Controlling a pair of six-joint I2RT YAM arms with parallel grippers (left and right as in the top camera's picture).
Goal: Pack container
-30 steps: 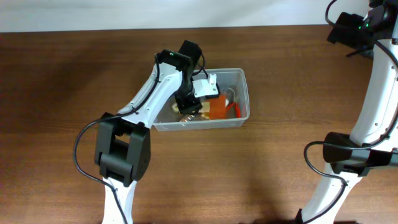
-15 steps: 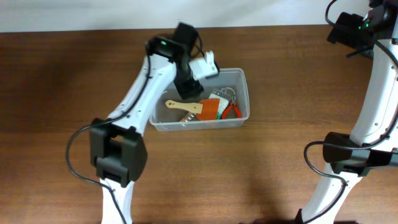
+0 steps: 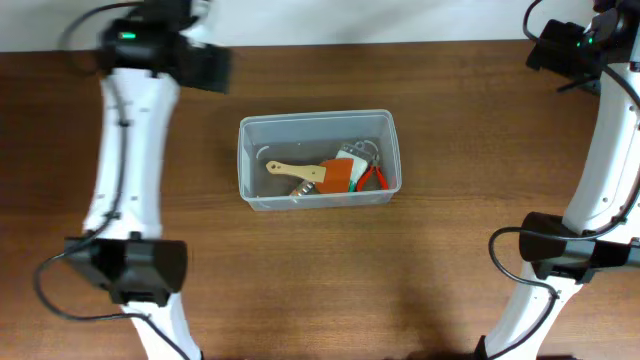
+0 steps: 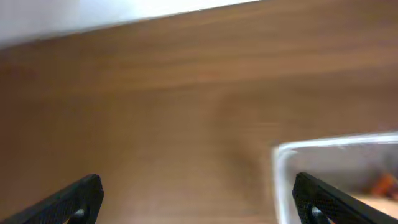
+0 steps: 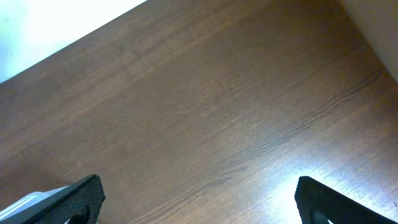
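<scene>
The clear plastic container (image 3: pixel 250 135) sits at the middle of the table. Inside lie a wooden-handled brush (image 3: pixel 296 172), an orange piece (image 3: pixel 338 176), red-handled pliers (image 3: pixel 378 177) and some metal bits. My left gripper (image 3: pixel 205 68) is open and empty, raised over the far left of the table, well left of the container; in the left wrist view its fingertips (image 4: pixel 74 199) stand wide apart and the container's corner (image 4: pixel 292 152) shows at the lower right. My right gripper (image 5: pixel 199 202) is open and empty over bare table at the far right.
The table's far edge meets a white wall (image 3: pixel 350 20). The left arm's base (image 3: pixel 130 270) stands at the front left, the right arm's base (image 3: pixel 560 255) at the front right. A corner of the container (image 5: pixel 25 202) shows at the right wrist view's lower left.
My left gripper has lifted out of the container and swung away to the far left. The brush it was over now lies uncovered in the container. The right arm has not moved.
</scene>
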